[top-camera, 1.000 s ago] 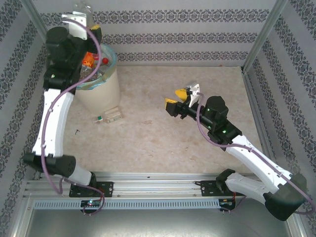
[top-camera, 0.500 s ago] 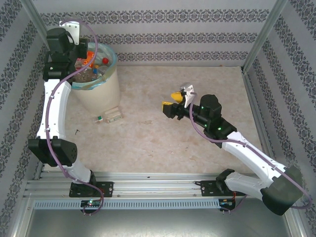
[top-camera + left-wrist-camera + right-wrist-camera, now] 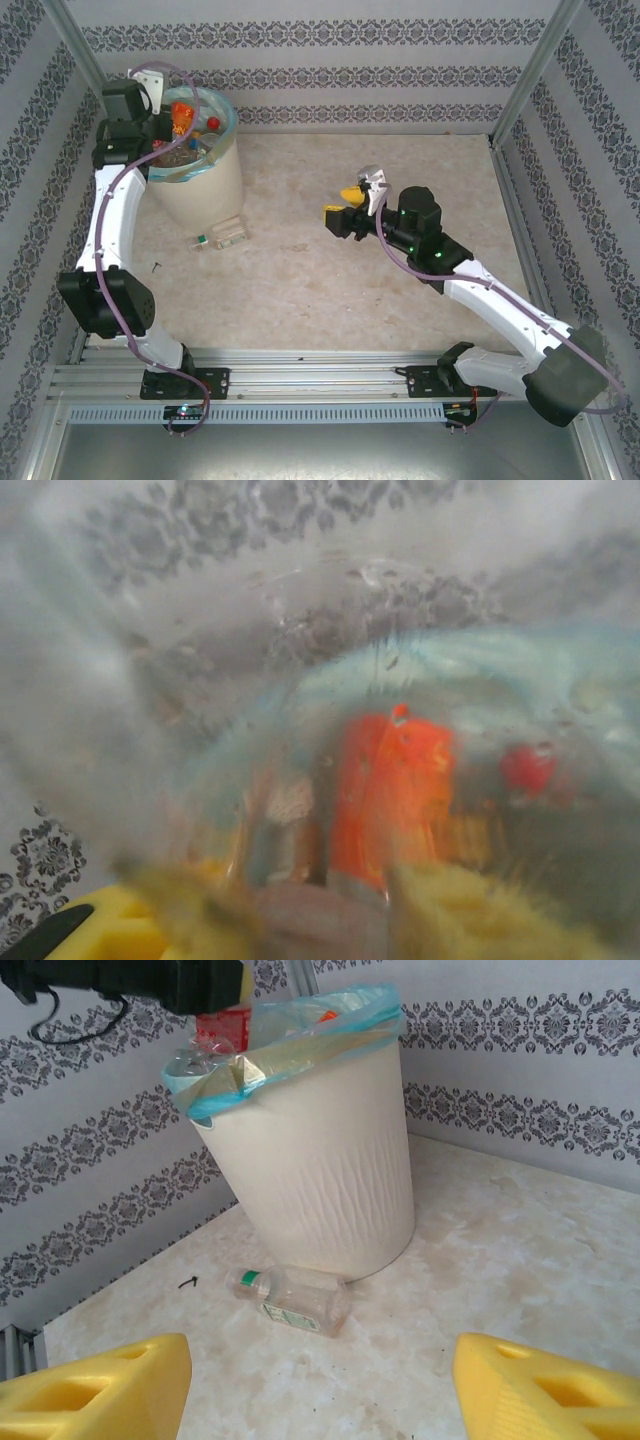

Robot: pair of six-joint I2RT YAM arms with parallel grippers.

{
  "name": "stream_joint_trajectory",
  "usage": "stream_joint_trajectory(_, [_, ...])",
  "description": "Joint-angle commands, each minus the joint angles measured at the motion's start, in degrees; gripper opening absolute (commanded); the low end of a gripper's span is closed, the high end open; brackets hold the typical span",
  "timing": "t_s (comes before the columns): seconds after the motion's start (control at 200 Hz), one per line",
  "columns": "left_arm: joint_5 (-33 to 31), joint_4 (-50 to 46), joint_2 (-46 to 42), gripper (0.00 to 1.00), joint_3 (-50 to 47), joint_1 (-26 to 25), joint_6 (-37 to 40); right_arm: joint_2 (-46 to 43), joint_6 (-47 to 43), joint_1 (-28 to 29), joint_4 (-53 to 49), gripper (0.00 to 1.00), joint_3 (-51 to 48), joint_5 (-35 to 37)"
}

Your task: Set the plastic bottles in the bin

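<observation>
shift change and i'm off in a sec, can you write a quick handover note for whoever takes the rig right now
Left gripper: over the mouth of the bin. It is holding a clear plastic bottle, which blurs its view.
Right gripper: open and empty, above the table, facing the bin.
Done: several bottles are inside the bin, which stands at the far left of the table.
Left: one bottle lies on its side on the table, right by the foot of the bin. It has yet to go in.
Check the left gripper first, then probably fetch that last one.
</observation>
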Motion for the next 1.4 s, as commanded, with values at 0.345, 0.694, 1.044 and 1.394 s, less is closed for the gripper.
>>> stream_joint_trajectory(0.345, [6.96, -0.94, -0.14, 0.61, -0.74, 0.09, -3.63, 1.31, -0.53, 0.58, 0.74, 0.7, 2.1, -1.38])
stream_joint_trajectory(0.694, [12.1, -3.3, -2.63, 0.79, 12.73, 0.1, -8.26, 3.06, 0.14, 0.8, 1.87, 0.7, 3.18, -2.42])
stream_joint_trajectory(1.044, [8.39, -16.66, 9.5, 0.41, 25.97, 0.04, -7.39, 5.08, 0.94, 1.77, 1.77, 0.7, 4.64, -3.85])
stream_joint_trajectory(1.394, [2.94, -11.79, 5.37, 0.13, 9.0, 0.05, -7.03, 5.5, 0.69, 2.39, 1.58, 0.7, 3.9, -3.76])
